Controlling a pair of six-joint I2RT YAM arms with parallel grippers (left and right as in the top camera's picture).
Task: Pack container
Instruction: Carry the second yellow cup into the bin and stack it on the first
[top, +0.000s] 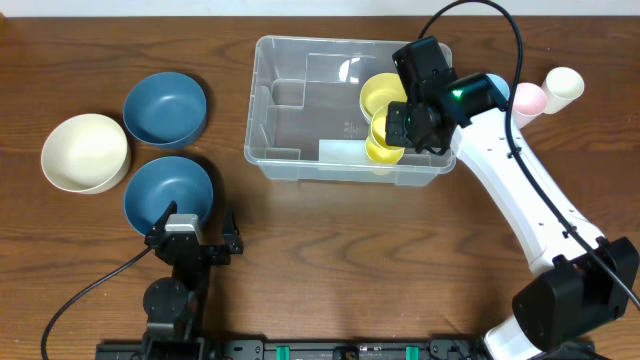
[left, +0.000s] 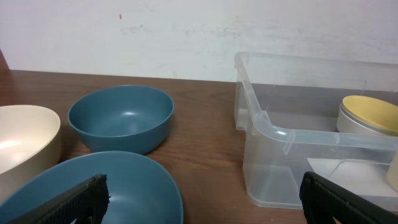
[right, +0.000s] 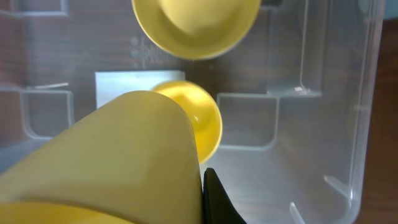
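The clear container (top: 300, 60) stands at the table's back centre, its inside (right: 367, 93) filling much of the right wrist view. Inside it lie a yellow bowl (top: 380, 92) (right: 196, 25) and a yellow cup (top: 379, 152) (right: 202, 121). My right gripper (top: 402, 126) (right: 203, 194) hangs over the container's right half, shut on the wall of a second yellow cup (top: 384, 127) (right: 124, 162). Only one of its fingers (right: 214, 199) shows. My left gripper (top: 190, 238) (left: 205, 205) stands wide open and holds nothing, just in front of a blue bowl (top: 168, 190) (left: 106, 186).
A second blue bowl (top: 165, 105) (left: 121, 118) and a cream bowl (top: 85, 150) (left: 25, 143) sit at the left. A pink cup (top: 528, 98) and a cream cup (top: 563, 83) lie right of the container, behind my right arm.
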